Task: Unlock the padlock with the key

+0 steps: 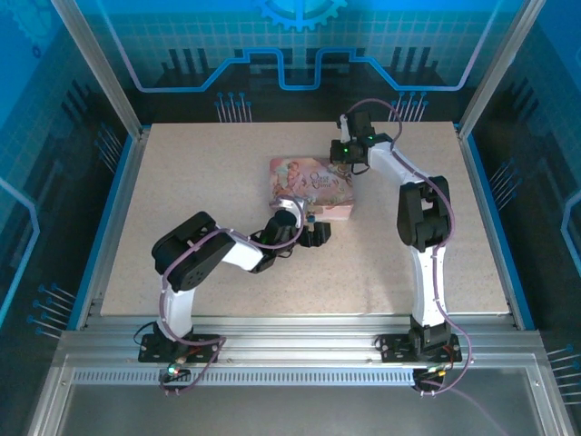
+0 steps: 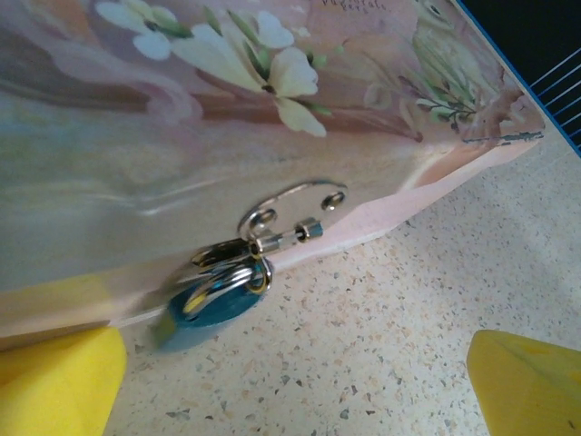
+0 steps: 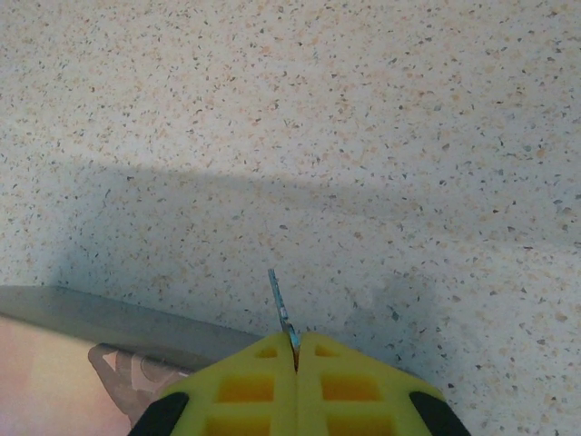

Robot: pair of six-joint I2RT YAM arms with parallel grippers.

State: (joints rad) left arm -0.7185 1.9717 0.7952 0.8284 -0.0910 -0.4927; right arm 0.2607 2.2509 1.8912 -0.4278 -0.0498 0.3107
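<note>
The padlock (image 2: 211,307), a small blurred teal-grey body with a silver shackle, hangs from the metal hasp (image 2: 292,211) on the side of the pink tin (image 2: 272,118). My left gripper (image 2: 290,391) faces it just above the table. It is open wide, with one yellow finger (image 2: 54,381) at each lower corner and nothing between them. My right gripper (image 3: 297,341) is shut on the key (image 3: 278,295), whose thin blade sticks out past the fingertips above the table. From above, the left gripper (image 1: 318,232) is at the tin's near side and the right gripper (image 1: 352,165) at its far right corner.
The pink illustrated tin (image 1: 311,184) lies in the middle of the speckled table (image 1: 182,182). A corner of the tin (image 3: 54,363) shows at the lower left of the right wrist view. Blue walls and metal posts surround the table.
</note>
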